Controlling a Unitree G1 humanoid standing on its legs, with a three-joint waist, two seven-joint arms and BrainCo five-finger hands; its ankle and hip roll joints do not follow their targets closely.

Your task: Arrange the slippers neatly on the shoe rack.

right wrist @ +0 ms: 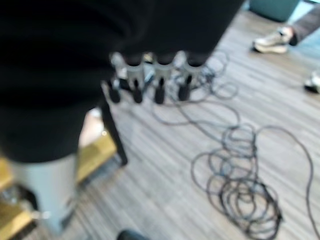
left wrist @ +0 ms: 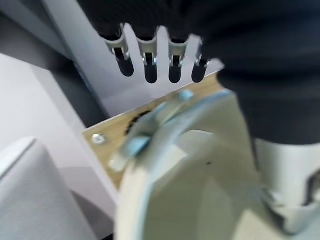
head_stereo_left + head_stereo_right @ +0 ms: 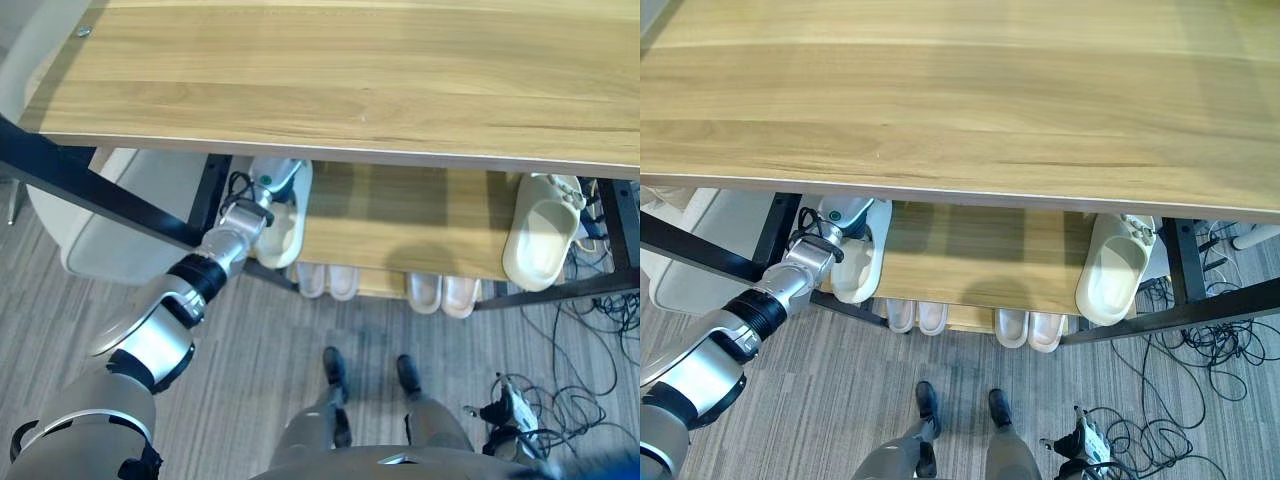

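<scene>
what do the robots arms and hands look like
The left arm is rounded silver-grey shells with black ribbed bands at the joints and a metallic wrist section. The left hand and right hand each have silver fingers with dark tips under a dark ribbed cover.

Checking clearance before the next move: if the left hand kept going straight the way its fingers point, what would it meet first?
Probably the middle shelf board at its corner: the left hand has straight fingers aimed past the toe of the cream slipper it rests over. Depth is unclear, so the pale panel behind might come first.
</scene>
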